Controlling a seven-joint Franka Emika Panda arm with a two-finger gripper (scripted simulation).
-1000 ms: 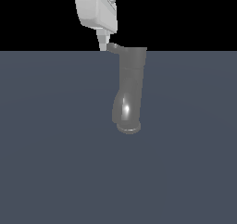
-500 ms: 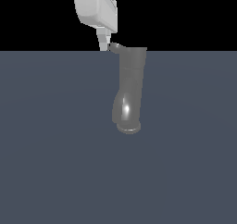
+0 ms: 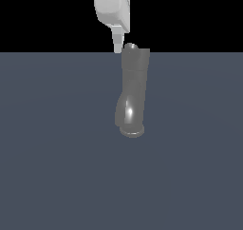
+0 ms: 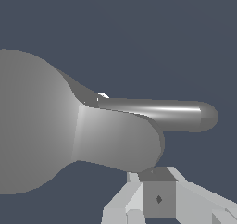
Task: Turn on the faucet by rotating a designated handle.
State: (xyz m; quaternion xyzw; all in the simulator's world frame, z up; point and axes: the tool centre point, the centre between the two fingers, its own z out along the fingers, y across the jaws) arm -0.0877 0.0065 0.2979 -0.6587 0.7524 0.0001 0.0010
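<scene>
We see two background zones in the exterior view. The upper quarter of the frame is a uniform black backdrop (image 3: 42,17) with no visible wall, window or fixture. Below a straight horizontal edge, we see a flat slate-blue floor (image 3: 52,177) filling the rest of the frame down to the lower edge. Its shading is even, slightly lighter toward the middle. In the wrist view, we see the same slate-blue surface (image 4: 139,28) across the upper part of the frame, without texture or markings.
</scene>
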